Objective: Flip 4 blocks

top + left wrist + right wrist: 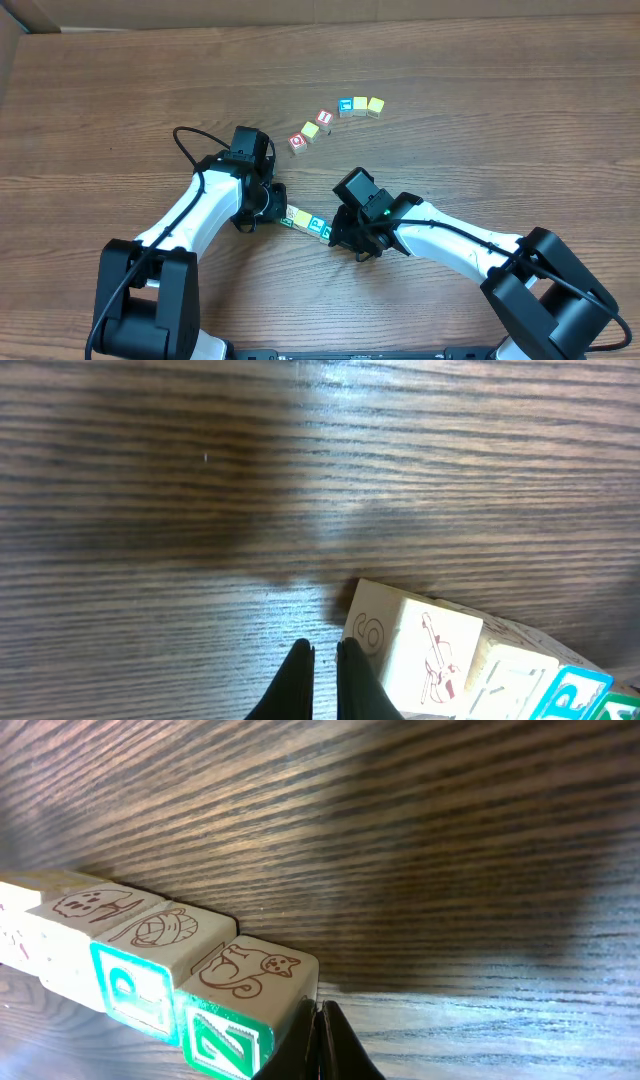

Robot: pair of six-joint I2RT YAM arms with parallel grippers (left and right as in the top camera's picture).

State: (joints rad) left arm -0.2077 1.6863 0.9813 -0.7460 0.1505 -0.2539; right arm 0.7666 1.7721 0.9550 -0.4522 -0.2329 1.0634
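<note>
This looks like a robotics lab bench rather than a home. A wood-grain table (500, 80) fills the overhead frame. The white-and-black left arm (190, 215) reaches in from the lower left and the right arm (450, 235) from the lower right. A loose black cable (182, 140) loops left of centre. The upper left corner may be cardboard (25, 15), but it is too cropped to be sure.
</note>
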